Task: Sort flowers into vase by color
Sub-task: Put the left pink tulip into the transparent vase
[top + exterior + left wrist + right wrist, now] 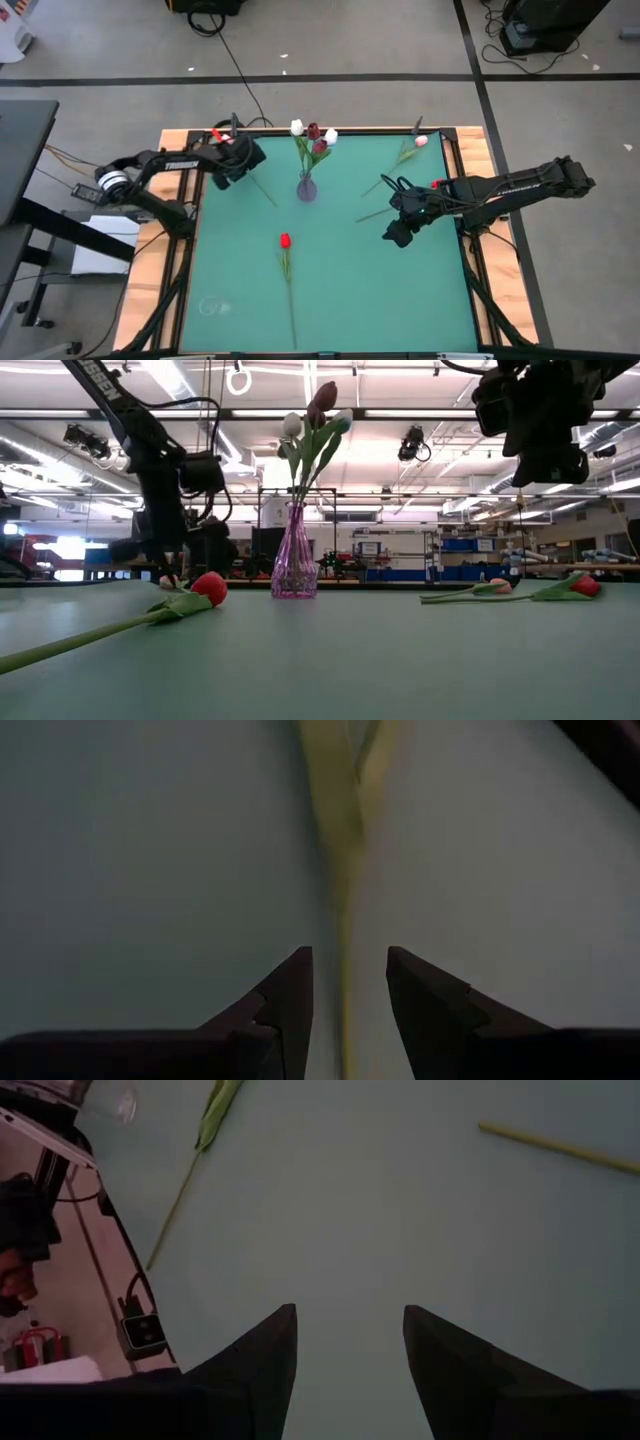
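Observation:
A clear purple vase [306, 187] stands at the far middle of the green mat and holds white and dark red flowers [318, 415]. A bright red flower [285, 240] lies on the mat nearer the middle. A pink flower [421, 141] and another long stem [375, 214] lie at the far right. My left gripper [243, 165] is low over a flower stem [345, 910] at the far left. It is open, one finger on each side of the stem, with a gap showing on both sides. My right gripper [350, 1310] hangs open above bare mat at the right.
The wooden table rim [150, 260] frames the mat. A faint clear ring [212, 307] lies at the near left. In the right wrist view, a stem [555, 1145] and a leaf [215, 1115] lie ahead of the right gripper. Bare mat spans the near half around the red flower and its stem.

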`<state>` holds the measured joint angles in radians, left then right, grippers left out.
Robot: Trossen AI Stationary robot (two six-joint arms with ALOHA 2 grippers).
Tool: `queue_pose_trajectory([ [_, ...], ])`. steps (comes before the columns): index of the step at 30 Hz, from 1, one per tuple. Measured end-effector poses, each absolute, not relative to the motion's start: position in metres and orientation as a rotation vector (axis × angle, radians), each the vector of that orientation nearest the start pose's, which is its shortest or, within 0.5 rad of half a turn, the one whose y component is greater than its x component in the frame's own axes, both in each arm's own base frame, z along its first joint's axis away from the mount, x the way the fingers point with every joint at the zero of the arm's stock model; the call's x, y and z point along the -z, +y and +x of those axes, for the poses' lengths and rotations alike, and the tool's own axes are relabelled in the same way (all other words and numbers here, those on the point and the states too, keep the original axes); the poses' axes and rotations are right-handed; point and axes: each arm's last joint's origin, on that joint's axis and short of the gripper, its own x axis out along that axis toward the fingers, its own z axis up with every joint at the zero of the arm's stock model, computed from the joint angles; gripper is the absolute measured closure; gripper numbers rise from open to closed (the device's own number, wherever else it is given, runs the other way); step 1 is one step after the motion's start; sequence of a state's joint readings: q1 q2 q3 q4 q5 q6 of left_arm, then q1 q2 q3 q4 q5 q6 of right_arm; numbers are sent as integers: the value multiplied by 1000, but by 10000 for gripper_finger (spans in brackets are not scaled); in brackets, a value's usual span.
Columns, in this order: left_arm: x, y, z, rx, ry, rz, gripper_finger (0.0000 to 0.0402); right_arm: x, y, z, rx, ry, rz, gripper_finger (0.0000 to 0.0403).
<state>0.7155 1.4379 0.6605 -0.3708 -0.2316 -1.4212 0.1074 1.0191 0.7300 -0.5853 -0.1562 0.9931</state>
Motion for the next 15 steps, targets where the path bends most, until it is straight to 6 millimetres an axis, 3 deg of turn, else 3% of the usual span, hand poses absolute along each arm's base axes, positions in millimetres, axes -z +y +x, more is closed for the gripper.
queue_pose_trajectory([
  [6, -142, 170, 179, -1557, 346, -1423, 267, -242, 25, 194, 213, 926, 951, 211],
  [15, -130, 176, 178, -1568, 452, -1356, 272, -242, 16, 194, 251, 903, 936, 211],
])
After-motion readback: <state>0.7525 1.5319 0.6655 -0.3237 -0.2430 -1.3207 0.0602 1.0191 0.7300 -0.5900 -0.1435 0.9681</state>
